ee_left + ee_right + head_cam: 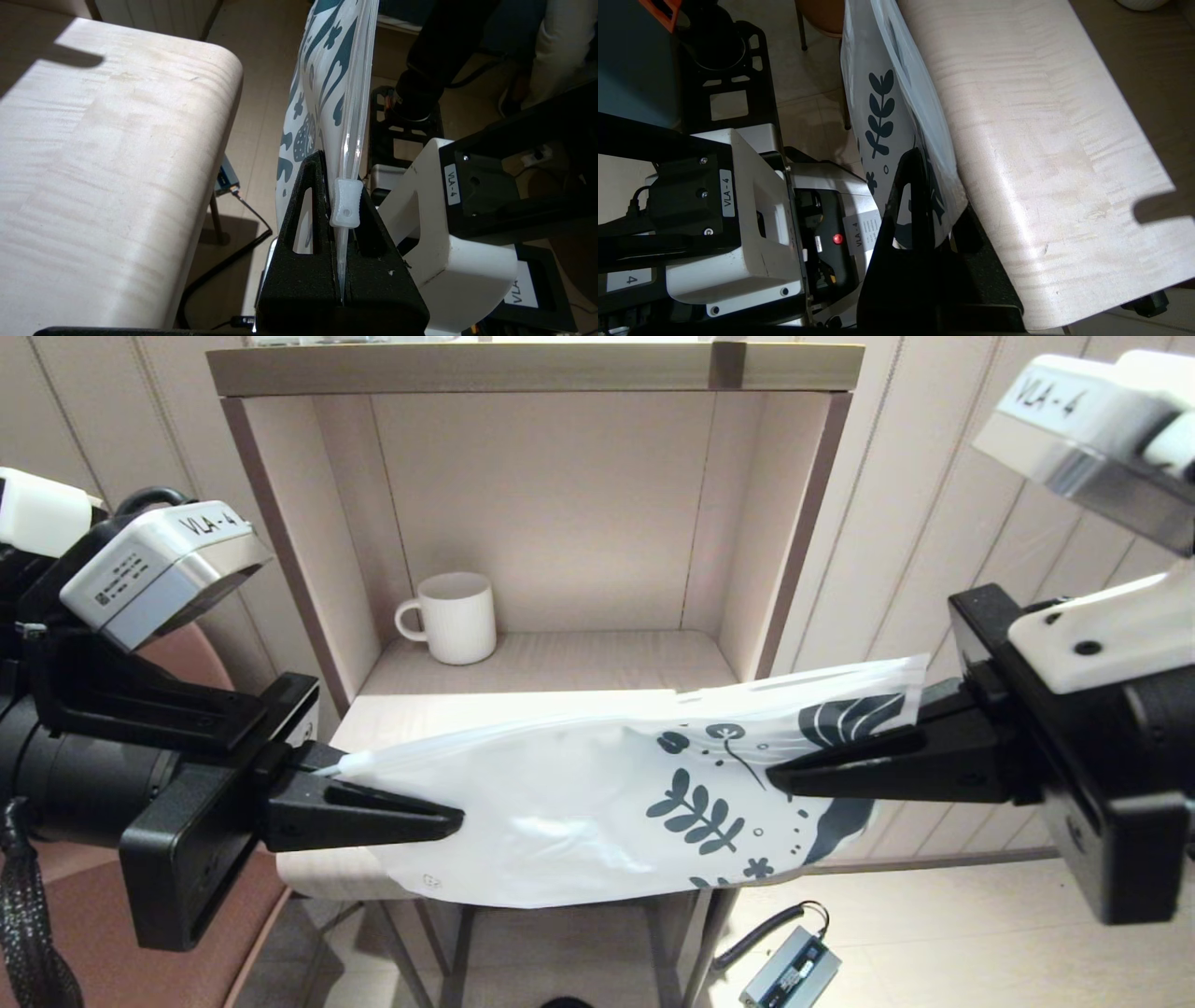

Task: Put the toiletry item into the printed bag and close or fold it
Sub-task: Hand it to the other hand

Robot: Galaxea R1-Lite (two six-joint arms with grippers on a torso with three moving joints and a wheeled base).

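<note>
The printed bag (579, 812), white with dark-blue leaves and flowers at its right end, hangs stretched level in the air before the wooden shelf's front edge (523, 709). My left gripper (457, 821) is shut on the bag's plain left end. In the left wrist view its fingers (317, 196) pinch the zip strip, and the small white slider (346, 210) sits right at them. My right gripper (770, 775) is shut on the printed end (878, 116), one finger (913, 186) lying over the print. The toiletry item is hidden; the bag's white plastic lets nothing show.
A white mug (453, 616) stands at the back left of the shelf niche, whose side walls (784, 541) close it in. On the floor below lies a small grey box with a coiled cable (789, 971). A brown seat (196, 653) is behind my left arm.
</note>
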